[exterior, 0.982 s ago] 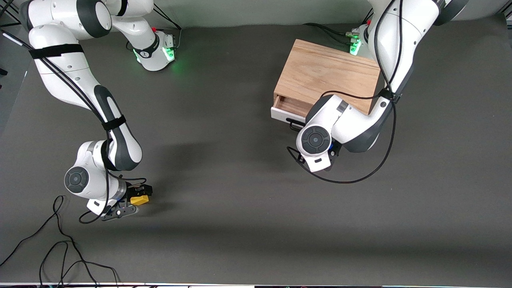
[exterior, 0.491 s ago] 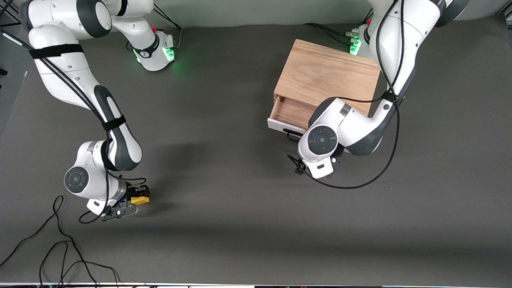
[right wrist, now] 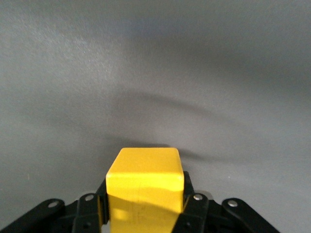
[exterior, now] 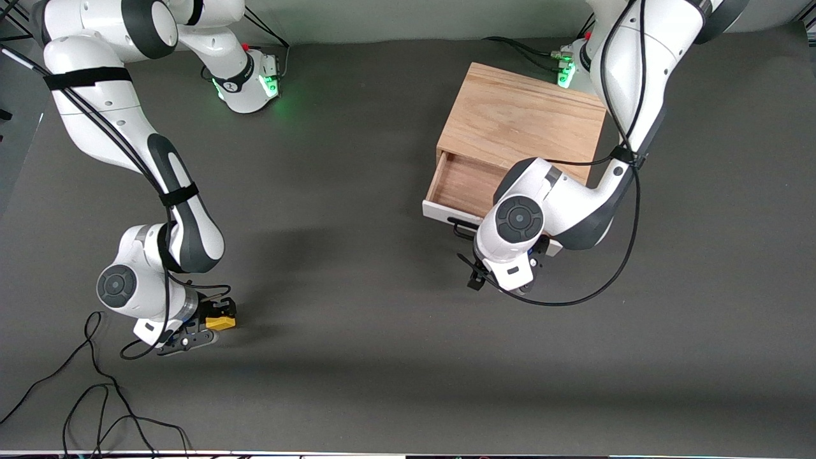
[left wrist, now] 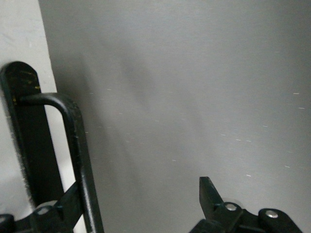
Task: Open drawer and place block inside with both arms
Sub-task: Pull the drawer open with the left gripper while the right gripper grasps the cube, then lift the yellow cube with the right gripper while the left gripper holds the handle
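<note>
The drawer (exterior: 458, 186), right of centre in the front view, has slid further out of its box; the left hand (left wrist: 141, 213) hooks the handle (left wrist: 73, 145), fingers apart. The right hand (right wrist: 145, 204) (lower left, low over the counter (exterior: 382, 357)) has just closed on the block (exterior: 220, 322).

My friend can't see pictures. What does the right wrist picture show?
A bright yellow block sits clamped in the right gripper, filling the lower middle of the picture. Black gripper fingers press on both of its sides, over a plain dark grey table with a soft shadow.
</note>
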